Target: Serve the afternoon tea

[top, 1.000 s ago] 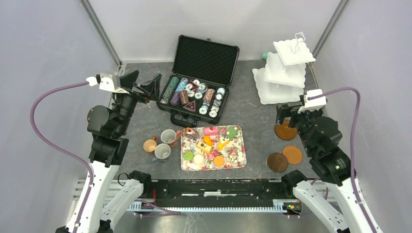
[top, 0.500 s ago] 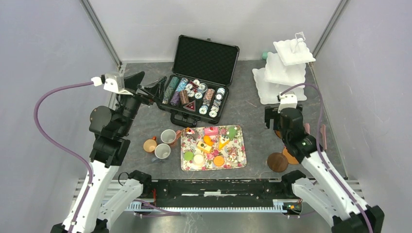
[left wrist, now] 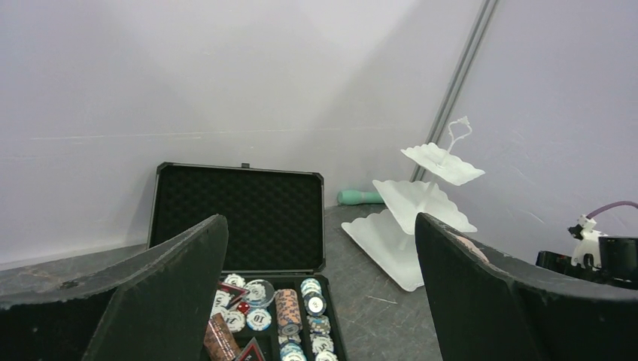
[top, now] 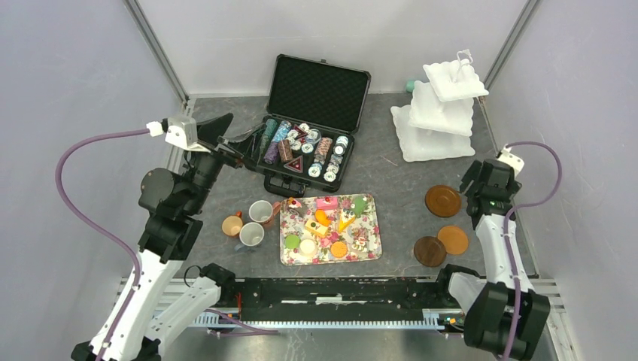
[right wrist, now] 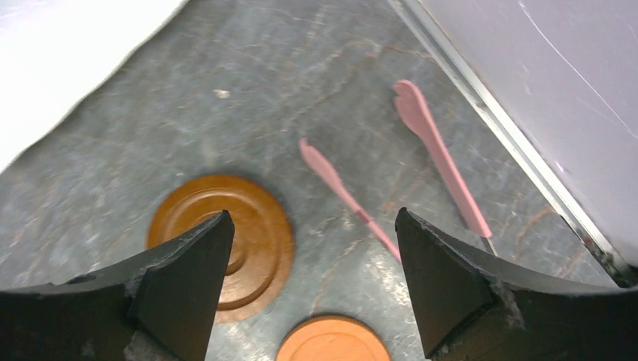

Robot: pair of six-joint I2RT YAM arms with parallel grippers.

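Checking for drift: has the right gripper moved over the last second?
Yes. The right gripper moved right, off the brown saucer, toward the side wall.

The top view looks down from above and behind the arm bases, taking in the whole desk (top: 399, 188). The left wrist view looks almost level past the left pincer (left wrist: 320, 226) toward the far wall, sharing the black case (left wrist: 237, 218) and white tiered stand (left wrist: 421, 201) with it. The right wrist view looks steeply down, close over the desk, past the right pincer (right wrist: 312, 214); its brown saucer (right wrist: 256, 233) shows from above too.
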